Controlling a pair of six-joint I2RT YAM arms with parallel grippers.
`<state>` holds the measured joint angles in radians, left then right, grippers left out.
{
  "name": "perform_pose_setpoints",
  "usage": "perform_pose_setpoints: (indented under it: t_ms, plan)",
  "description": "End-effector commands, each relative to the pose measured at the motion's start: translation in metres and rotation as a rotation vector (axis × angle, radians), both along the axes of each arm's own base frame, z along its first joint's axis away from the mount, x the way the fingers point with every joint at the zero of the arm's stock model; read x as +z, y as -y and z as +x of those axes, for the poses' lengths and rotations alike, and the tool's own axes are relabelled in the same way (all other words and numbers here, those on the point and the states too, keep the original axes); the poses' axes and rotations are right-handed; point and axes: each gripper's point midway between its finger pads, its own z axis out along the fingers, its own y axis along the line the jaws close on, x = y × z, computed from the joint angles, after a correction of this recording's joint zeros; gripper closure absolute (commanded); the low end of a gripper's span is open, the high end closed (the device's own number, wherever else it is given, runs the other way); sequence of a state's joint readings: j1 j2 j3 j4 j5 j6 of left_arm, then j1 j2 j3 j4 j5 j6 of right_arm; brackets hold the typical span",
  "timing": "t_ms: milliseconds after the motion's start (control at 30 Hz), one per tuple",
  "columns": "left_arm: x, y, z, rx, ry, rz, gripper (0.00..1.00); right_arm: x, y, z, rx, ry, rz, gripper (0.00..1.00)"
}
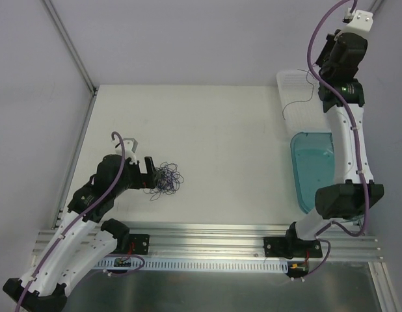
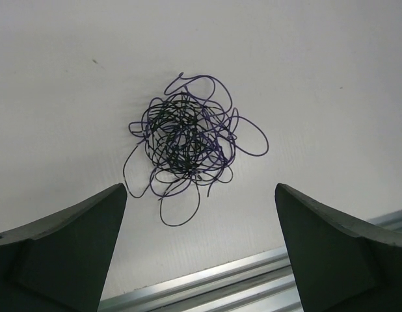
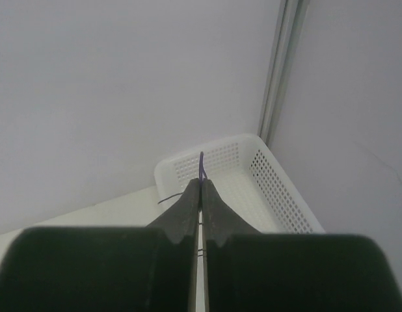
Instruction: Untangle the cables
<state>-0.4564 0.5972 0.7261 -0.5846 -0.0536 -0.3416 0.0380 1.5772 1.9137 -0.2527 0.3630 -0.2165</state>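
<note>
**Top external view.** The wad of cables (image 1: pixel 167 179) lies on the table (image 1: pixel 227 136) in the near-left area, just beside the left gripper (image 1: pixel 147 170) on its right side. This arm is by far the nearer one. The right gripper (image 1: pixel 324 58) is raised at the far right, well apart from the wad, above the white basket (image 1: pixel 293 97). A single strand (image 1: pixel 310 88) hangs below it over the basket. A teal tray (image 1: pixel 311 170) lies nearer, beside the right arm.

**Left wrist view.** The left gripper (image 2: pixel 200 190) has its jaws spread wide and holds nothing. The wad (image 2: pixel 187 136) sits straight ahead, centred on the gap between the two fingers (image 2: pixel 71 247). Its lowest loops reach to about the level of the tips. The bunch is roughly round, with no clear long axis. Judged from this, a straight advance would bring the core between the jaws.

**Right wrist view.** The right gripper (image 3: pixel 201 185) is pressed closed, pinching the single strand (image 3: pixel 201 162), whose purple end pokes out past the tips. The white basket (image 3: pixel 269 179) lies directly beyond and below, in the corner of the enclosure. A release here would probably drop the strand into it.
</note>
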Motion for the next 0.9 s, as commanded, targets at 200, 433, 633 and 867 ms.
perform_pose_setpoints:
  t_ms: [200, 433, 633, 867]
  plan:
    - [-0.016, -0.023, 0.006, 0.08, 0.027, 0.093, 0.01, -0.028, 0.046, 0.072, -0.073, 0.08, 0.065, 0.99]
    - [-0.02, -0.021, 0.009, 0.073, 0.006, 0.104, 0.01, -0.128, 0.064, 0.091, -0.165, -0.11, 0.102, 0.49]
    - [-0.02, -0.018, 0.008, 0.063, 0.005, 0.094, 0.01, -0.158, 0.021, 0.089, 0.025, -0.208, 0.154, 0.34]
    - [-0.021, -0.019, 0.009, 0.067, 0.001, 0.096, 0.01, -0.176, -0.018, 0.063, 0.121, -0.313, 0.145, 0.34]
